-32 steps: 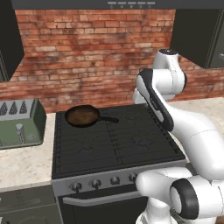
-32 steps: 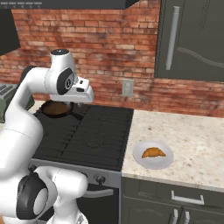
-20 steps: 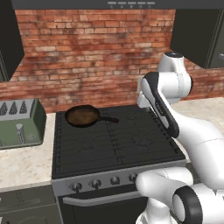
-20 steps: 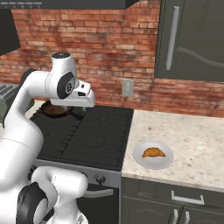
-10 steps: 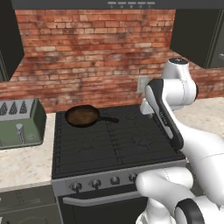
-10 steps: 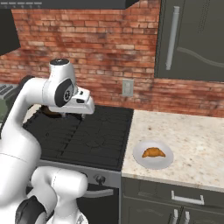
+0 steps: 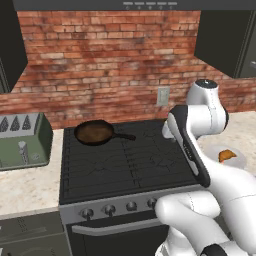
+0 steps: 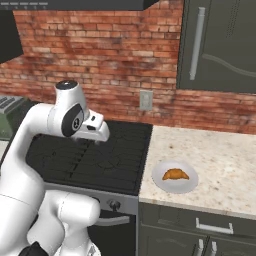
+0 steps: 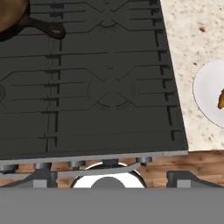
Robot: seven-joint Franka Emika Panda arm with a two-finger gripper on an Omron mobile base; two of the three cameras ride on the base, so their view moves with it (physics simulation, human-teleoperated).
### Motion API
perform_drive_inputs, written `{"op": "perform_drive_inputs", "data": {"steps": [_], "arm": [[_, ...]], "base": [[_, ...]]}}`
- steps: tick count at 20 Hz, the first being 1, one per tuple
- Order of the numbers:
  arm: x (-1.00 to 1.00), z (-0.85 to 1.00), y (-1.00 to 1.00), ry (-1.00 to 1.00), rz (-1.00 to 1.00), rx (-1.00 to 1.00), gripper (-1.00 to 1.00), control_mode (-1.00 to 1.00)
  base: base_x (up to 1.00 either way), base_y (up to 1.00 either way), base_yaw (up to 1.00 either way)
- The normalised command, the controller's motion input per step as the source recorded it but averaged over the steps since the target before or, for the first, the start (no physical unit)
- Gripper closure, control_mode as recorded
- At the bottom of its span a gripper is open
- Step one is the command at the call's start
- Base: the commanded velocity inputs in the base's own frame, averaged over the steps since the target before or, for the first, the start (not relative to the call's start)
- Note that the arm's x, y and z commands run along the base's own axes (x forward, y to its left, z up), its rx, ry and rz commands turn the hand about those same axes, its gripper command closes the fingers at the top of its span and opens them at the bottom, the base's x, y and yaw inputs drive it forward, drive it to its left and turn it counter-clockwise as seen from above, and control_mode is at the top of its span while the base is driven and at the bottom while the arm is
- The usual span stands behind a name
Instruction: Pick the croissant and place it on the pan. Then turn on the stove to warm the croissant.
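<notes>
From the left base view, the arm rises at the lower right and bends over the right half of the stove (image 7: 125,160). The pan (image 7: 95,132) sits at the rear left of the grates, left of centre in the frame, handle pointing right. Far right, the croissant (image 7: 226,155) peeks past the arm's white link, lying on a white plate (image 7: 239,161) on the counter. The green toaster (image 7: 22,140) stands at the left edge.

Over to the right base view: the wrist hangs above the grates at centre left, and the gripper (image 8: 95,139) is tucked beneath it, so I can't make out the fingers here. The croissant (image 8: 175,174) rests mid-plate, right of centre, well apart from the hand, just past the stove's right edge.

Now the hand view, looking straight down: the stove (image 9: 100,83) below, the pan (image 9: 13,17) in the upper left corner, the plate (image 9: 205,96) at the right edge with a sliver of croissant (image 9: 221,99). The jaws stand wide apart, gripping nothing.

The step in hand, I'd say, is the reach. To do it well, carry the hand across to centre over the pastry, line the fingers across its narrow middle, and come down straight so the tips clear the plate's rim.
</notes>
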Motion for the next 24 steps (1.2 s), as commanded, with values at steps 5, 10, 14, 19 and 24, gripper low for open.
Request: {"op": "perform_drive_inputs", "data": {"steps": [5,10,14,19,24], "arm": [[0.00,-0.05,-0.16,-0.05,-0.19,0.01,-1.00,-1.00],[0.00,0.00,-0.22,0.00,-0.13,0.04,-1.00,-1.00],[0.00,0.00,-0.33,0.00,-0.05,0.07,-1.00,-1.00],[0.00,0.00,-0.55,0.00,-0.06,0.18,-1.00,-1.00],[0.00,0.00,-0.58,0.00,-0.08,0.13,-1.00,-1.00]], "base": [[0.00,0.00,0.00],[0.00,0.00,0.00],[0.00,0.00,0.00],[0.00,0.00,0.00],[0.00,0.00,0.00]]}}
